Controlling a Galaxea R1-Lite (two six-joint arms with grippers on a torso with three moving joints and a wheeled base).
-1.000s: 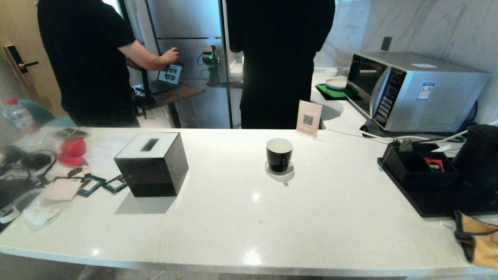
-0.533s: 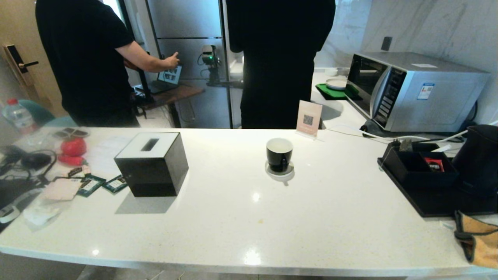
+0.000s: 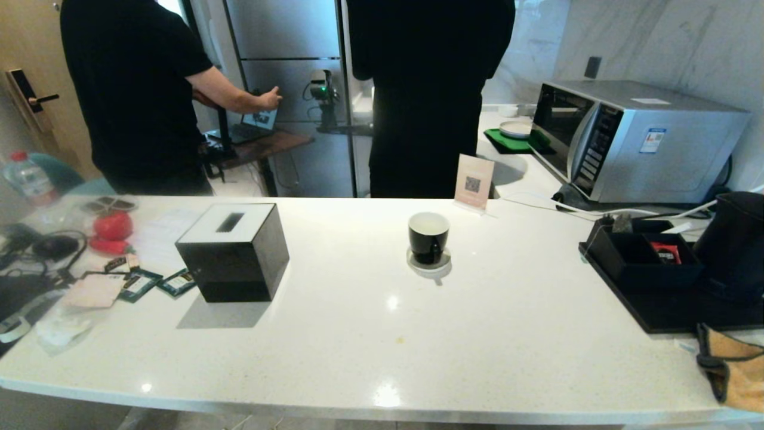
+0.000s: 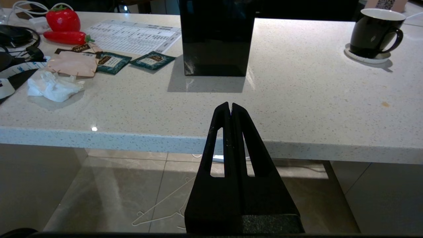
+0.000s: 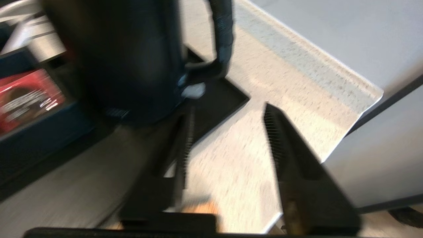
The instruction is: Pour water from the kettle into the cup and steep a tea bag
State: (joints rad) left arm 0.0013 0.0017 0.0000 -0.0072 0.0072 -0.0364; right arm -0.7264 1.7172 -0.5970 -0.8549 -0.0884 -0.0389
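- Standing at the right end of the white tabletop (image 3: 358,334), the kettle (image 3: 735,245) sits on a black tray (image 3: 668,310), at the edge of the head view.
- Cup (image 3: 428,237) rests on its white saucer (image 3: 430,266) near the tabletop's middle, well apart from the kettle; its handle points toward the near right in the left wrist view.
- Right pincer (image 5: 228,122) shows only in its own wrist view: fingers spread with a clear gap, nothing between them, above the tabletop just beside the tray's corner; the kettle's handle (image 5: 221,36) lies beyond the tips, not touched.
- Left pincer (image 4: 230,107) is pressed together, empty, below and in front of the tabletop's near edge.
- Tissue box (image 3: 234,251) stands left of the cup, with tea bag packets (image 3: 156,283) lying flat beside it.
- Black box (image 3: 641,254) on the tray holds a red packet (image 3: 665,252).
- Microwave (image 3: 638,140) sits behind the tray.
- 2 people in black (image 3: 427,89) stand beyond the tabletop.
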